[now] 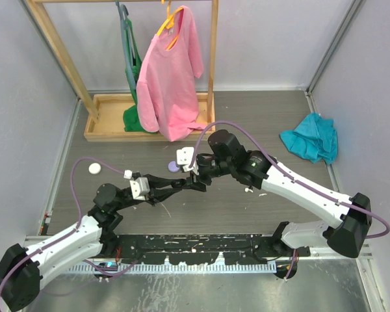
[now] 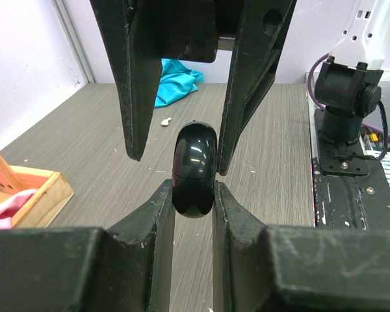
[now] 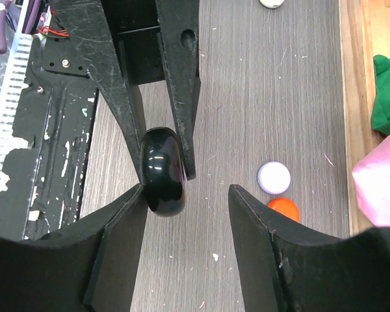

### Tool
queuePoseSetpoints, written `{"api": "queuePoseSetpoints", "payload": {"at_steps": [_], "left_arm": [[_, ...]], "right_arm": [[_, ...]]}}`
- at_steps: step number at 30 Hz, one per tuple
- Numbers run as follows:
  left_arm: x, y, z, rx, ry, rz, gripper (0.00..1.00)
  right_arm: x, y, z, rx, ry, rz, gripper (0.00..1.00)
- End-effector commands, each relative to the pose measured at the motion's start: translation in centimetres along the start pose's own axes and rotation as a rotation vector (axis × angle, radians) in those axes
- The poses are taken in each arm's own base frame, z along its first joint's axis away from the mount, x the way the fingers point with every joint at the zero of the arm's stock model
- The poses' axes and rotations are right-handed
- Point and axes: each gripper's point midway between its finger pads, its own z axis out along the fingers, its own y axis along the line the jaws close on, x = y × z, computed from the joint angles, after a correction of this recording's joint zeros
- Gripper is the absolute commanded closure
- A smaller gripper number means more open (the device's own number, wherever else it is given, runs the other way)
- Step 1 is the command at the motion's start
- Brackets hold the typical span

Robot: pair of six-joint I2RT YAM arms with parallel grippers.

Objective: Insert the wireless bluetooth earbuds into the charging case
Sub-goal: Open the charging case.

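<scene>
Left jaws: clamped on black charging case [image 2: 194, 170] | right jaws: parted around it

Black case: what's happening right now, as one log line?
left gripper: shut on black charging case | right gripper: open around the case | lid: closed

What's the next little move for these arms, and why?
Probably the right gripper should back straight away. Its jaws stand open around the black case, while the left gripper is shut on it, so the left seems to hold it alone.
</scene>
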Motion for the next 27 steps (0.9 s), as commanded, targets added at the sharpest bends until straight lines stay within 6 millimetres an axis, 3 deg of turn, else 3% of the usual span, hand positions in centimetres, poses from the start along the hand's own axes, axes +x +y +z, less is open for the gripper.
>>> {"api": "queuePoseSetpoints", "payload": {"at_steps": [1, 11, 21, 27], "left_arm": [[-2.2, 0.1, 0.1, -0.005, -0.081, 0.053, 1.0], [-0.5, -0.6, -0.2, 0.033, -0.026, 0.062, 1.0], [0.0, -1.6, -0.3, 0.092, -0.007, 0.08, 1.0], [0.5, -1.2, -0.2, 0.075, 0.019, 0.08, 1.0]], "right_arm": [[-3.2, -1.4, -0.9, 0.087, -0.114, -0.049, 0.42], [-4.5, -1.7, -2.1, 0.129, -0.147, -0.029, 0.41], [-4.0, -2.9, -2.6, 0.207, -0.114, 0.026, 0.4], [-3.7, -3.6, -2.9, 0.258, -0.096, 0.097, 0.39]]}}
